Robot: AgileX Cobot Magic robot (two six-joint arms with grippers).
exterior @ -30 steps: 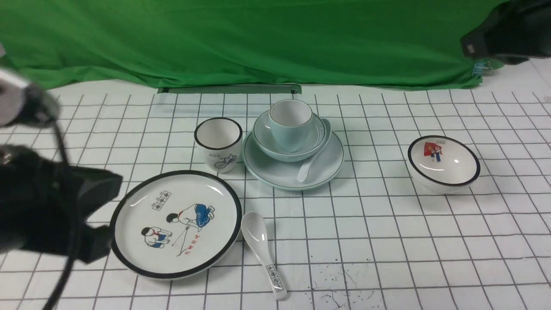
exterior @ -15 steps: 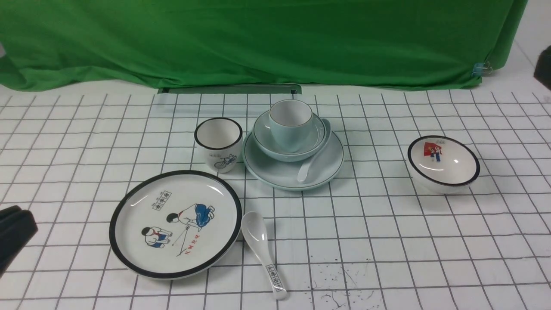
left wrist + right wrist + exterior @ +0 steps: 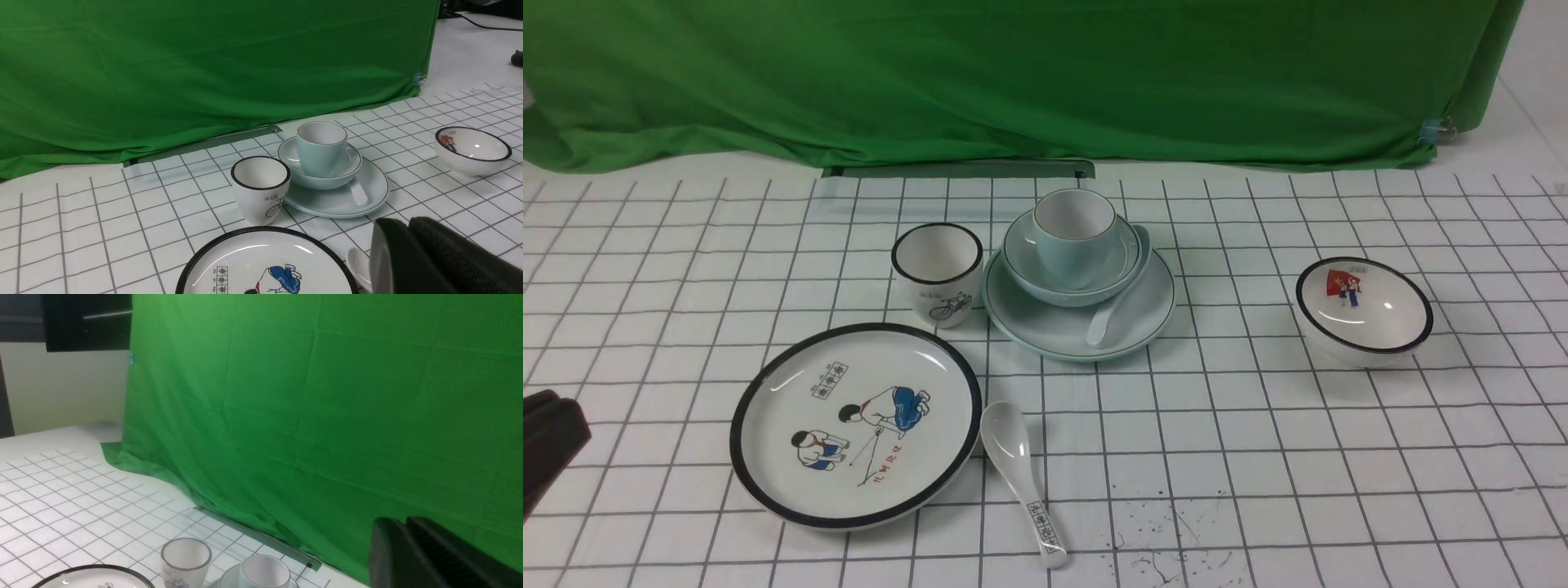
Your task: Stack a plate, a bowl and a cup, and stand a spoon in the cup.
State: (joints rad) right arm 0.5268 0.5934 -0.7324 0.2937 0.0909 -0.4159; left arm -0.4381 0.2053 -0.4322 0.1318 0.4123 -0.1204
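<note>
Claw status first: we see only a dark sliver of the left claw [image 3: 547,445] at the near left edge of the tabletop [image 3: 1258,441], well clear of the crockery, and two bulky dark fingers, pressed together, filling a corner of its wrist view. Its jaws are shut on nothing. The right claw [image 3: 433,555] likewise shows two dark fingers close together against the green backdrop [image 3: 1013,73]; nothing is pinched, so it is also empty.

Stack: pale blue-green plate [image 3: 1045,331] at the bottom, matching bowl [image 3: 1021,261] seated in it, handleless cup [image 3: 1074,237] upright in the bowl. The plain white spoon [image 3: 1115,302] is not in the cup: it lies on the plate, one end tucked against the bowl's right side. We judge the standing step not achieved.

Surroundings: bicycle cup [image 3: 937,273] just beside the plate, cartoon plate [image 3: 768,425] nearer us, marked spoon [image 3: 1021,478] beside it, red-picture bowl [image 3: 1364,306] well apart on the right.
</note>
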